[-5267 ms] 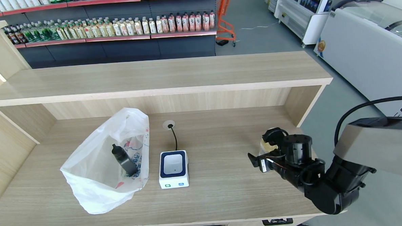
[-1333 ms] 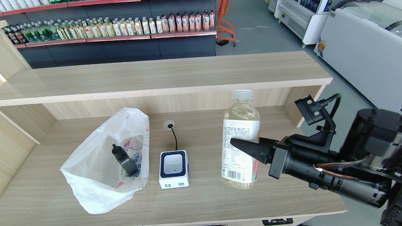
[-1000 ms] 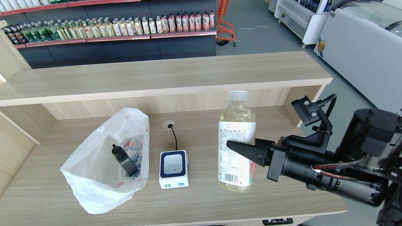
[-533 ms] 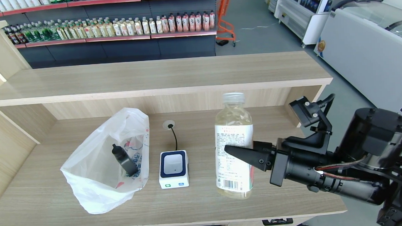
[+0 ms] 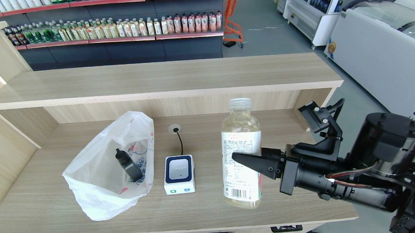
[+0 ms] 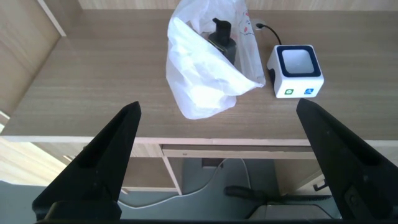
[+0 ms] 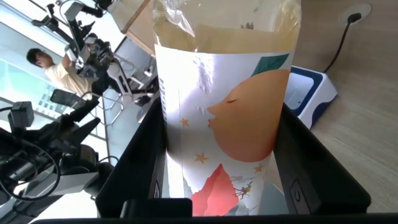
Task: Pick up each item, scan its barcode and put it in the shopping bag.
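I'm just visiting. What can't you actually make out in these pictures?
Head view: the bottle hides the far finger of the right gripper holding it.
Right wrist view: the bottle's cap and base are cut off by the picture's edges.
Head view: the folds of the bag hide whatever may lie under the dark bottle inside it.
Head view: the bottle's print is too small to read.

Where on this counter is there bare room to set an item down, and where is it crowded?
Bare: counter between shopping bag and left wall; front strip before the scanner. Crowded: bag close beside scanner, with the bottle in the right claw alongside.
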Motion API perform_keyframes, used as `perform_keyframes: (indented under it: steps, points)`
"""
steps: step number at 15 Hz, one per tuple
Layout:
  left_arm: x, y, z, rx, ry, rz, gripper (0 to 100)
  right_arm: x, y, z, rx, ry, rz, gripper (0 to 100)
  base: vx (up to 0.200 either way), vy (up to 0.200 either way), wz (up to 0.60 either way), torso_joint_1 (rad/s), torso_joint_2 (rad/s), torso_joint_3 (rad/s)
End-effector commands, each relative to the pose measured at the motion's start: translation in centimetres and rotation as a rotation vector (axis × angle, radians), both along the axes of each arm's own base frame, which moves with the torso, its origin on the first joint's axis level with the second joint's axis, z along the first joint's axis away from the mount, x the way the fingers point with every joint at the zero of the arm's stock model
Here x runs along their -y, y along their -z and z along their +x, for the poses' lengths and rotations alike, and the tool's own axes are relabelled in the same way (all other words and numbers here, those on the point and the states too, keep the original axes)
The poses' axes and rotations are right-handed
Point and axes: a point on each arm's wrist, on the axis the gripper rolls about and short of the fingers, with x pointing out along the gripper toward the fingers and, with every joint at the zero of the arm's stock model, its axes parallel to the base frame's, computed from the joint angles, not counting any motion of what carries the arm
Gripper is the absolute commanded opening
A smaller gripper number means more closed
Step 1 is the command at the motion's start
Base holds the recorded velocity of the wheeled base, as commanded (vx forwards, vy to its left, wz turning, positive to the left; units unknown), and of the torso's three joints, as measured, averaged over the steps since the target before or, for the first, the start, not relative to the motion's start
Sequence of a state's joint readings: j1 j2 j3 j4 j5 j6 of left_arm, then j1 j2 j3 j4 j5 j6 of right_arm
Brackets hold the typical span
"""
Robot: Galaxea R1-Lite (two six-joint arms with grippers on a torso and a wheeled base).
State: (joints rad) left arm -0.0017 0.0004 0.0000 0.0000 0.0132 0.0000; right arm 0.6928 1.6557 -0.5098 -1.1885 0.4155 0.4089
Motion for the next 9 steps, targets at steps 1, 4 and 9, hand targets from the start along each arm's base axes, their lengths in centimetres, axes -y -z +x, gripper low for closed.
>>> perform_keyframes:
  steps: [1,4,9]
  points:
    - [0.0,0.0,0.0,0.0,-0.001,0.0,100,-0.03,0.11,0.0,-0.002,-0.004,-0.003,0,0.0,0.0,0.0,0.0,0.0,0.0]
    - [0.0,0.0,0.0,0.0,-0.001,0.0,100,-0.01,0.07,-0.02,0.0,-0.004,-0.003,0,0.0,0.0,0.0,0.0,0.0,0.0]
    - [0.0,0.0,0.0,0.0,-0.001,0.0,100,0.01,0.13,0.03,0.003,0.0,-0.008,0,0.0,0.0,0.0,0.0,0.0,0.0]
